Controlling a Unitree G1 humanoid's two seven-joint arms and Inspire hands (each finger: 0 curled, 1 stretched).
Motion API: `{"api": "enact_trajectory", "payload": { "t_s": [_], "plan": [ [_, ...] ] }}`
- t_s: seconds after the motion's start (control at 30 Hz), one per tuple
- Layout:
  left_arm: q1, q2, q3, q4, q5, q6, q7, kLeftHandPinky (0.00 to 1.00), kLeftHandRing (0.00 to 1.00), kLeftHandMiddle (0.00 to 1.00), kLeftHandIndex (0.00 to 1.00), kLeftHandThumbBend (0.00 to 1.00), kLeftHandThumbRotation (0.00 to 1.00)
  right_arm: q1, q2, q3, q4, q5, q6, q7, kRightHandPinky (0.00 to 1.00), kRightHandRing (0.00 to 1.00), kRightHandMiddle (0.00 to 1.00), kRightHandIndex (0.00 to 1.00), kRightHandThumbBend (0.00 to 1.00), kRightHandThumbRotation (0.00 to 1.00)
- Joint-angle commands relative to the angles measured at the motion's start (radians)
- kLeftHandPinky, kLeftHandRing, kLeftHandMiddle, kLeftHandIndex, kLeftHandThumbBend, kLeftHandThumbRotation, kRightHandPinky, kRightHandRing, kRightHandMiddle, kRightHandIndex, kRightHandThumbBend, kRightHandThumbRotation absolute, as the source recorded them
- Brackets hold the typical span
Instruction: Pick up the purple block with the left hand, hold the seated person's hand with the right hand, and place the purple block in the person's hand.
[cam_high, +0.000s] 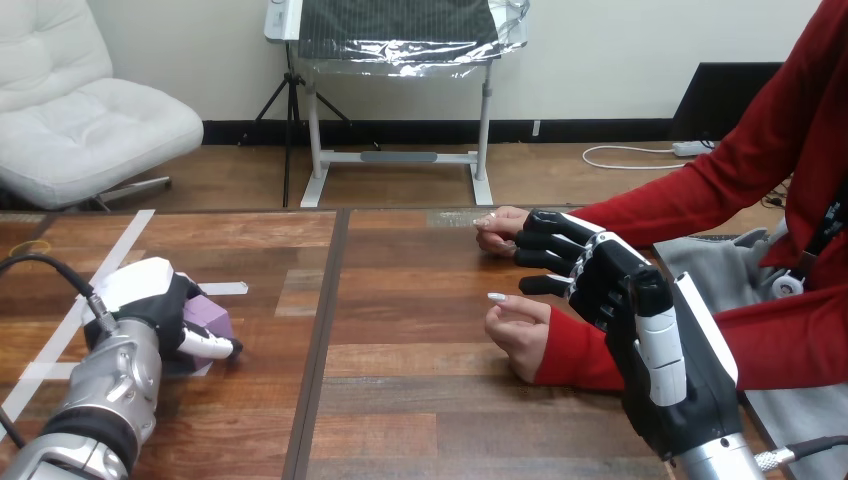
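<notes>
Open around the purple block (208, 321), about to grasp it, the left robot hand (160, 305) rests on the desk (420, 410); the right robot hand (600, 275) hovers unclenched beside the person's farther hand (498, 230).

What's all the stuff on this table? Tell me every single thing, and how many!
wooden plank table: one, brown, across the whole view.
strips of white tape: a few, white, stuck on the table's left part.
small purple block: one, purple, on the table's left part, inside the left hand's open fingers.
person's farther hand: one, red sleeve, right of the table's middle, loosely closed.
person's nearer hand: one, red sleeve, just in front of the farther one, loosely closed.
left hand: one, black and white, open round the purple block.
right hand: one, black and white, fingers relaxed, reaching in front of the person's farther wrist; I cannot tell whether they touch.
</notes>
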Motion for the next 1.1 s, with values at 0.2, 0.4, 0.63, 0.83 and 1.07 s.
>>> {"api": "enact_trajectory", "payload": {
  "t_s": [0.2, 0.4, 0.63, 0.83, 1.07],
  "plan": [
    [-0.076, -0.001, -0.005, -0.014, -0.004, 0.003, -0.012, 0.69, 0.77, 0.79, 0.78, 0.75, 0.25, -0.051, -0.010, -0.007, -0.042, 0.015, -0.003, 0.006, 0.71, 0.77, 0.78, 0.78, 0.84, 1.00],
    [-0.078, -0.001, -0.004, -0.017, -0.008, 0.007, -0.022, 0.68, 0.77, 0.79, 0.78, 0.74, 0.23, -0.049, -0.010, -0.008, -0.041, 0.013, -0.005, 0.006, 0.70, 0.77, 0.78, 0.78, 0.84, 1.00],
    [-0.075, -0.003, -0.002, -0.018, -0.011, 0.002, -0.011, 0.66, 0.76, 0.78, 0.77, 0.74, 0.18, -0.046, -0.011, -0.009, -0.046, 0.012, -0.004, 0.006, 0.70, 0.77, 0.78, 0.78, 0.84, 1.00],
    [-0.074, -0.007, 0.000, -0.016, -0.017, 0.001, -0.011, 0.65, 0.75, 0.76, 0.76, 0.74, 0.14, -0.046, -0.011, -0.010, -0.046, 0.009, -0.002, 0.003, 0.71, 0.78, 0.78, 0.78, 0.84, 1.00],
    [-0.072, -0.009, 0.000, -0.015, -0.022, -0.003, -0.004, 0.64, 0.74, 0.76, 0.75, 0.73, 0.10, -0.047, -0.010, -0.010, -0.046, 0.005, -0.006, 0.002, 0.71, 0.77, 0.78, 0.78, 0.84, 1.00]
  ]
}}
